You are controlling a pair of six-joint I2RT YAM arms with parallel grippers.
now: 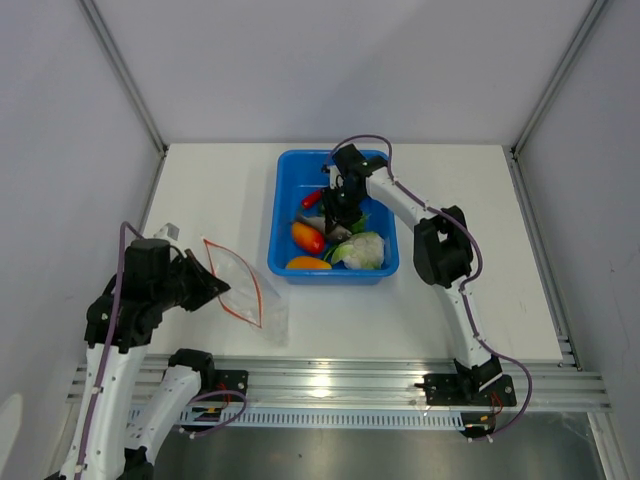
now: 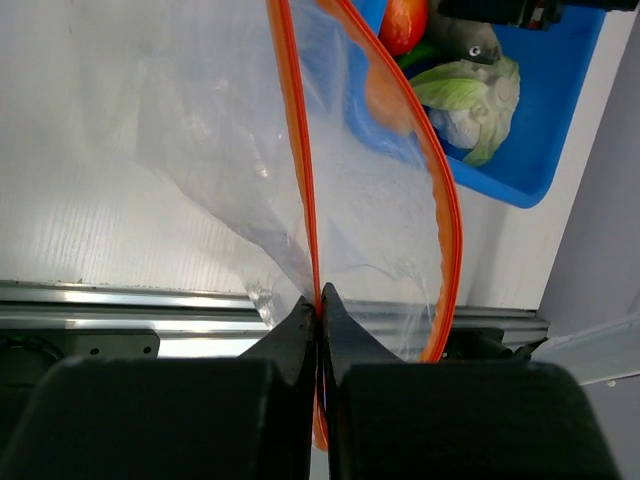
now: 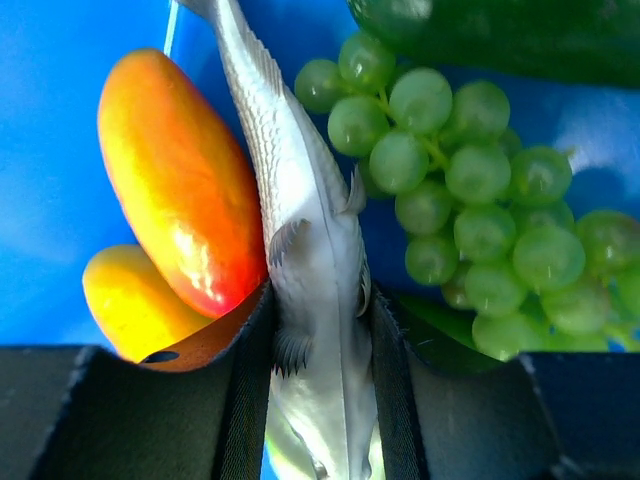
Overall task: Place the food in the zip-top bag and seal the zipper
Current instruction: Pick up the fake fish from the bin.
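The clear zip-top bag (image 1: 245, 285) lies at the near left of the table, its orange-red zipper (image 2: 300, 150) bowed open. My left gripper (image 2: 320, 300) is shut on the zipper's near strip and holds the mouth up; it also shows in the top view (image 1: 215, 288). My right gripper (image 3: 318, 330) is down in the blue bin (image 1: 285, 190), shut on the grey fish (image 3: 310, 250). Beside the fish lie an orange-red piece (image 3: 180, 180), a yellow-orange piece (image 3: 130, 310), green grapes (image 3: 470, 190), a red chili (image 1: 312, 198) and the cauliflower (image 1: 365, 250).
The blue bin stands at the table's middle back, right of the bag. A metal rail (image 1: 330, 385) runs along the table's near edge. Grey walls close in the left, back and right sides.
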